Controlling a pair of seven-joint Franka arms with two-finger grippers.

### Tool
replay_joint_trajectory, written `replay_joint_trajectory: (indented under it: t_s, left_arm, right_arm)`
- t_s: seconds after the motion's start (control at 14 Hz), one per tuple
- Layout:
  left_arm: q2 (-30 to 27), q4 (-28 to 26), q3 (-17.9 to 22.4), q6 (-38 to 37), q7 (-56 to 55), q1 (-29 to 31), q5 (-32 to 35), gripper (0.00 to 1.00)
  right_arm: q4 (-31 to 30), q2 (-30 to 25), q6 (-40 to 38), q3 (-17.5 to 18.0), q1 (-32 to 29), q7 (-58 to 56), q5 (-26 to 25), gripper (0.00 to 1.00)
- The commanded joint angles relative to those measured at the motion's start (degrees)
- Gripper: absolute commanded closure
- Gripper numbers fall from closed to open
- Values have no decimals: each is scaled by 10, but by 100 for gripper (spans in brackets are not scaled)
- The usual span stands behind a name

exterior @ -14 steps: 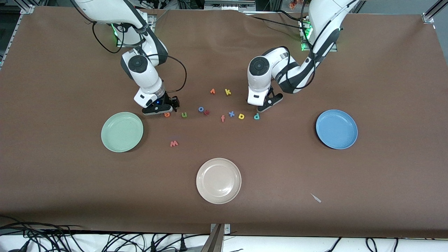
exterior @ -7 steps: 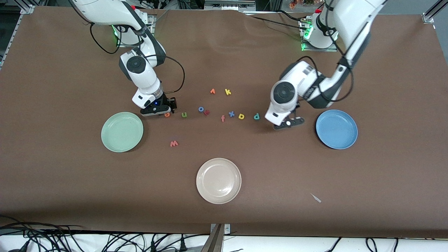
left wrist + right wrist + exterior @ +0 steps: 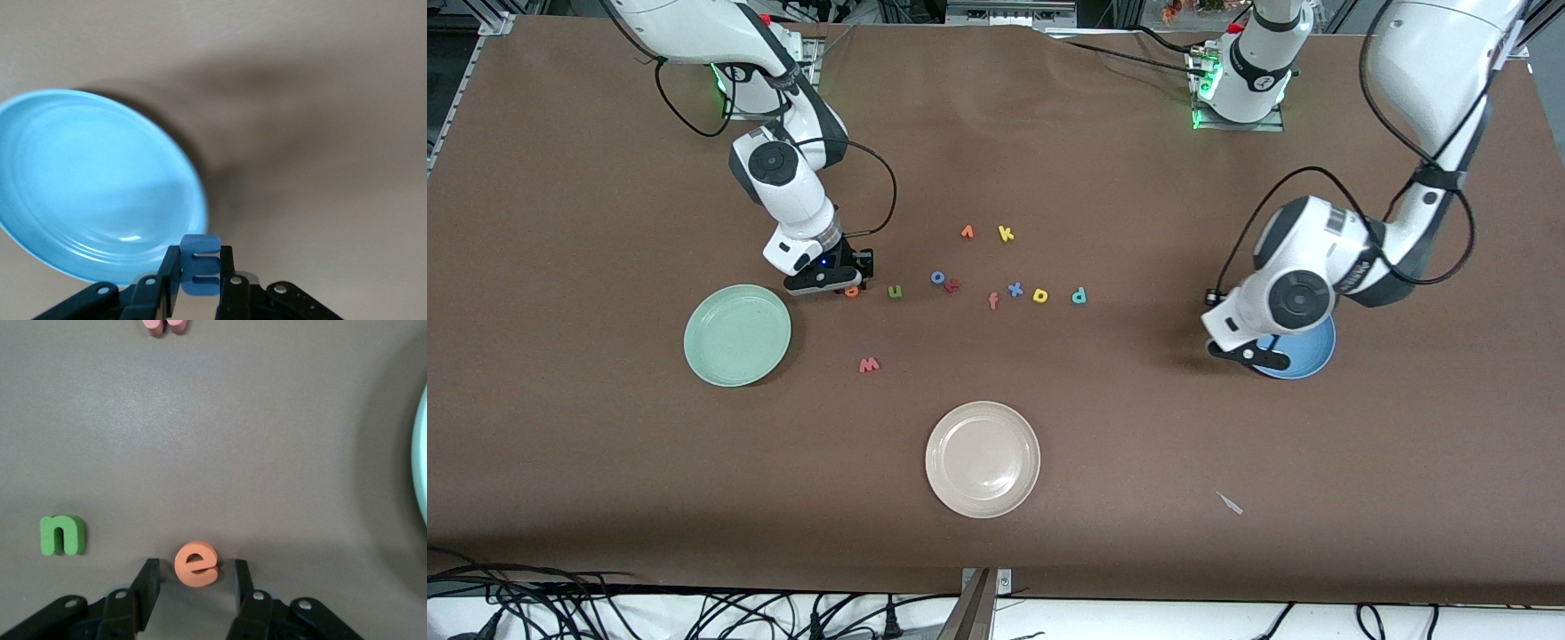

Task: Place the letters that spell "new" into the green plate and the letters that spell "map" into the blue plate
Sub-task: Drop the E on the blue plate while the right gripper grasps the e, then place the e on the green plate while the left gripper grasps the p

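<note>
Straddling the orange "e" (image 3: 197, 565), right fingers (image 3: 148, 581) seemingly untouching; left fingers (image 3: 172, 273) pinch blue "m" (image 3: 200, 265).

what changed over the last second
The left end effector, shut on the blue "m", swung from beside the teal "p" to over the blue plate. The right end effector narrowed around the orange "e". Letters and plates stayed.

The whole brown worktop (image 3: 996, 533) is seen from a high camera facing the arm bases. Close downward views are given from each wrist: the round blue plate (image 3: 93, 193) (image 3: 1303, 360) and the orange foam "e" (image 3: 196, 565) (image 3: 852, 291) are shared with it.
</note>
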Motion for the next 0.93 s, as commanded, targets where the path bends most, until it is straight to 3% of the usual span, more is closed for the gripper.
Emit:
replay_joint_trajectory:
  t_s: [0.0, 0.07, 0.14, 0.21, 0.29, 0.5, 0.64, 0.86]
  left_arm:
    - [22, 6, -6, 0, 94, 41, 37, 100]
    - [29, 5, -6, 6, 107, 49, 51, 97]
    - [33, 4, -6, 6, 113, 51, 55, 76]
    - [32, 5, -7, 1, 115, 51, 55, 29]
    - [30, 6, -9, -1, 114, 47, 49, 0]
    - [27, 35, -28, -14, 69, 35, -9, 0]
    - [28, 40, -33, -9, 12, 9, -30, 0]
    - [31, 30, -33, 75, -117, -46, -80, 0]
  right_arm:
    - [-6, 4, 17, -3, 1, 7, -13, 54]
    - [-6, 6, 20, -3, 1, 6, -13, 57]
    - [-6, 8, 27, -3, 1, 6, -13, 61]
    - [-6, 10, 28, -3, 1, 6, -13, 62]
    - [-6, 10, 28, -3, 1, 6, -13, 66]
    - [-6, 10, 28, -3, 1, 6, -13, 79]
    - [-6, 6, 27, -3, 1, 2, -13, 83]
    - [-5, -17, 12, -13, 1, -17, -13, 84]
